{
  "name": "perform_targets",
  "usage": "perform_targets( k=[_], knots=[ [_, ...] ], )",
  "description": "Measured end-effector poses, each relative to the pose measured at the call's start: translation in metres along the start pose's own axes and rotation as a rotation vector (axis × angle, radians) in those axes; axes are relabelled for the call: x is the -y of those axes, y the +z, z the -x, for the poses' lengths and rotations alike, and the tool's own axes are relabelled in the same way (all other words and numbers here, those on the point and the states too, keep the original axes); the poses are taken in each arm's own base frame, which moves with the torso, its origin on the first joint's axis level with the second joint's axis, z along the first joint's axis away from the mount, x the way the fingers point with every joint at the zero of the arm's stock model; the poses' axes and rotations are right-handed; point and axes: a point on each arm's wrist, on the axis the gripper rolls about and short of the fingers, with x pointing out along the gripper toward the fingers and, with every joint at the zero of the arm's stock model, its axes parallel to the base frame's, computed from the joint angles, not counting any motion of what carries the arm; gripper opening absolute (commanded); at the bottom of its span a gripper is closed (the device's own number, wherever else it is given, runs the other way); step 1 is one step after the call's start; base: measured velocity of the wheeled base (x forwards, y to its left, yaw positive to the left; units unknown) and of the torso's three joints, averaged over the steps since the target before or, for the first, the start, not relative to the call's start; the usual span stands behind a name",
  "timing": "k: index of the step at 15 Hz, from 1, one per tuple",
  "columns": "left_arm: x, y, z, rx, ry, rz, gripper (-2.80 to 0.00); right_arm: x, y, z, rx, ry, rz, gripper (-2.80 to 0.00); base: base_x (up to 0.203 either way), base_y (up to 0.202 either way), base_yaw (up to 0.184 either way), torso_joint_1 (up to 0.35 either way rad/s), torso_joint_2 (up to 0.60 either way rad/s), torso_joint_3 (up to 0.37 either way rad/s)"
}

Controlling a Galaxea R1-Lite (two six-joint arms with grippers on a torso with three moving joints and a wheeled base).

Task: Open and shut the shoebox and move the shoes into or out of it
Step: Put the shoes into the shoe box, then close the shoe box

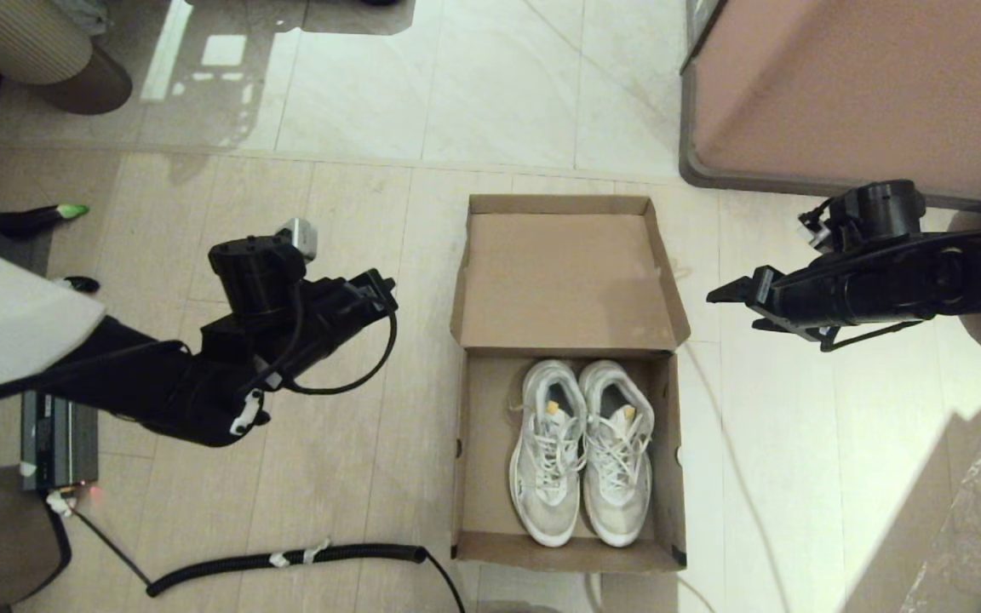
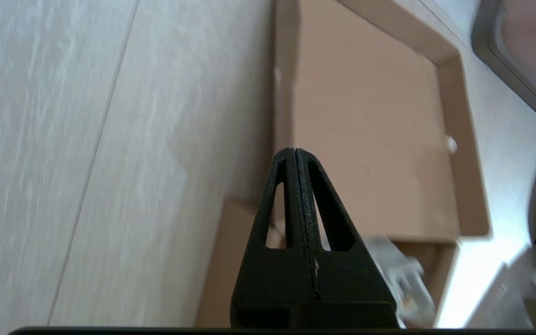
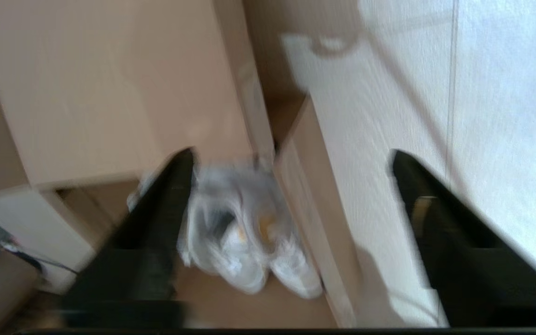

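The brown cardboard shoebox (image 1: pixel 486 460) stands open on the floor, its lid (image 1: pixel 563 272) flipped back flat on the far side. Both white sneakers (image 1: pixel 580 451) lie side by side inside it, against the right wall, toes toward me. My left gripper (image 1: pixel 384 294) hovers left of the lid, apart from the box; the left wrist view shows it (image 2: pixel 294 151) shut and empty, with the lid (image 2: pixel 365 116) beyond. My right gripper (image 1: pixel 725 294) hangs right of the lid, also apart. It is open in the right wrist view (image 3: pixel 291 153), above the box's right wall (image 3: pixel 310 186) and the shoes (image 3: pixel 240 237).
A large pinkish-brown panel with a grey rim (image 1: pixel 848 85) stands at the far right. A black corrugated hose (image 1: pixel 286 560) lies near the box's front left corner. A grey device (image 1: pixel 56 447) sits at the left. A thin white cable (image 1: pixel 737 460) runs along the box's right side.
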Motion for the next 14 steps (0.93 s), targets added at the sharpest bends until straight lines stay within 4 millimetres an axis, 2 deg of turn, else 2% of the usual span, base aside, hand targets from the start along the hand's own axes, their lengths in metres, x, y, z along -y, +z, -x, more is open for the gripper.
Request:
perform_targets(
  k=[3, 6, 9, 12, 14],
  knots=[
    [-0.01, 0.001, -0.028, 0.04, -0.011, 0.012, -2.8, 0.015, 0.025, -0.028, 0.046, 0.087, -0.09, -2.8, 0.0, 0.0, 0.0, 0.0, 0.0, 0.0],
    [-0.013, -0.01, -0.046, 0.04, -0.019, 0.019, -2.8, 0.025, 0.048, -0.054, 0.073, 0.19, -0.233, -2.8, 0.0, 0.0, 0.0, 0.0, 0.0, 0.0],
    [-0.012, -0.02, -0.052, 0.026, -0.015, 0.029, -2.8, 0.041, 0.046, -0.083, 0.053, 0.246, -0.393, -2.8, 0.0, 0.0, 0.0, 0.0, 0.0, 0.0],
    [-0.01, -0.025, -0.053, 0.026, 0.0, 0.038, -2.8, 0.045, 0.051, -0.096, 0.12, 0.349, -0.569, -2.8, 0.0, 0.0, 0.0, 0.0, 0.0, 0.0],
    [-0.008, -0.026, -0.053, 0.023, -0.004, 0.037, -2.8, 0.047, 0.052, -0.103, 0.141, 0.429, -0.618, -2.8, 0.0, 0.0, 0.0, 0.0, 0.0, 0.0]
  ],
)
